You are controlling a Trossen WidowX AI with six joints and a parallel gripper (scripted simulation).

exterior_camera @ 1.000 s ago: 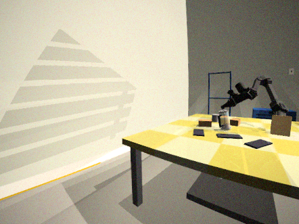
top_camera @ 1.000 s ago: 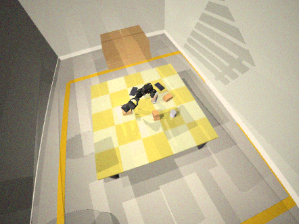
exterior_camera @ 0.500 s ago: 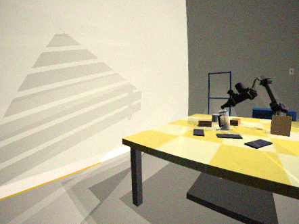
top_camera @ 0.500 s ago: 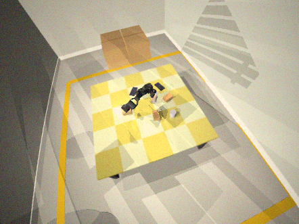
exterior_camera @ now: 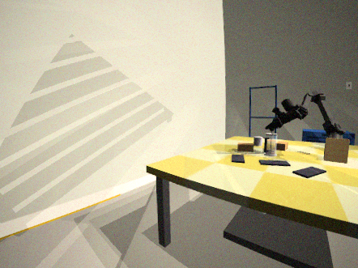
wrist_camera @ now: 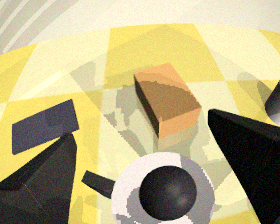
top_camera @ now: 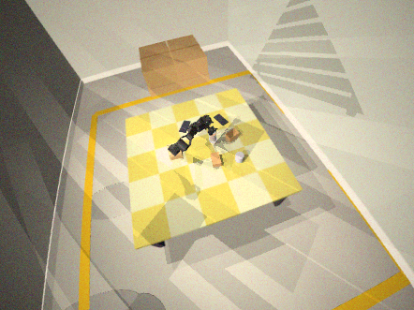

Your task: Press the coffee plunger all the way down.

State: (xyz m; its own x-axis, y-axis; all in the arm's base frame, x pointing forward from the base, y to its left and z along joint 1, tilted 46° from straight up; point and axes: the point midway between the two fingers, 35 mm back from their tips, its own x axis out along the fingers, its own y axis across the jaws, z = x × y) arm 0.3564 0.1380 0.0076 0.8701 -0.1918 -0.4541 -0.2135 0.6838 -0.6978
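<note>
The coffee press [top_camera: 213, 139] [exterior_camera: 270, 146] stands upright on the table. In the wrist view its round pale lid [wrist_camera: 125, 197] is at the bottom centre, with the black plunger knob [wrist_camera: 168, 192] seen over it and the dark handle [wrist_camera: 97, 184] pointing left. My gripper [exterior_camera: 270, 128] [wrist_camera: 142, 128] is open, its fingers wide apart on either side of the lid and knob and not touching the knob. In the exterior view the fingers are just above the top of the press. The plunger rod and any gap under the knob cannot be made out.
An orange-brown block [top_camera: 232, 135] [exterior_camera: 245, 147] [wrist_camera: 172, 95] lies beyond the press. A dark flat pad [top_camera: 221, 119] [exterior_camera: 238, 159] [wrist_camera: 45, 127] lies to its left. A pale can [top_camera: 240, 157] [exterior_camera: 257, 141] stands to the right. Another block [top_camera: 215, 159] [exterior_camera: 282, 146] is nearby.
</note>
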